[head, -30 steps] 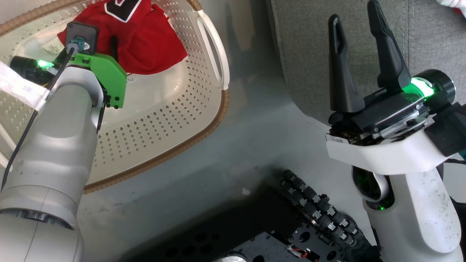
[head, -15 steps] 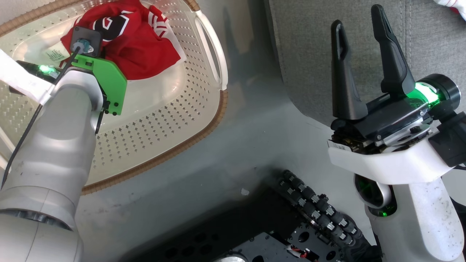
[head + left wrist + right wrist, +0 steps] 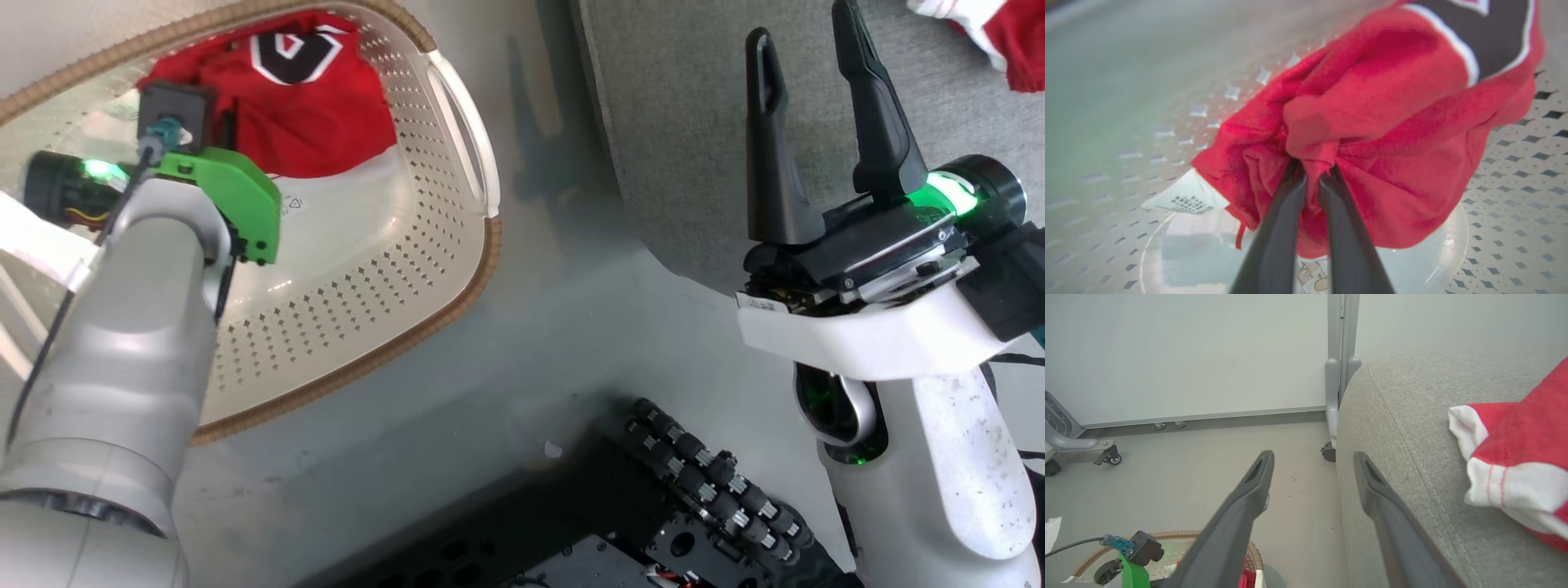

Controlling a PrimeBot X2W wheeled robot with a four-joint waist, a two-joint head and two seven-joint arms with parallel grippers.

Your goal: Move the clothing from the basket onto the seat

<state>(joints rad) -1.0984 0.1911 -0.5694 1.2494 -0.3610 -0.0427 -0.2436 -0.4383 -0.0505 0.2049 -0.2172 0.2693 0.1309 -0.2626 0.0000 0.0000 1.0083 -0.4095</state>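
Observation:
A red jersey (image 3: 326, 114) with black-and-white lettering lies bunched in the cream perforated basket (image 3: 392, 269) at the upper left of the head view. In the left wrist view my left gripper (image 3: 1312, 173) is shut on a fold of the red jersey (image 3: 1380, 122), just above the basket floor (image 3: 1515, 196). My right gripper (image 3: 800, 28) stands open and empty over the edge of the grey seat (image 3: 686, 122). Another red garment with white trim (image 3: 1515, 457) lies on the seat (image 3: 1412, 428).
A white label (image 3: 1186, 198) sticks out from the edge of the jersey. Grey floor (image 3: 555, 327) separates the basket from the seat. The robot's dark base (image 3: 694, 482) is at the bottom. A grey post on a castor (image 3: 1339, 375) stands by the seat's corner, before a white wall.
The head camera has shifted slightly. The jersey has been gathered into a tighter bunch at the left gripper, its lettering now facing up. The right gripper stays open in place.

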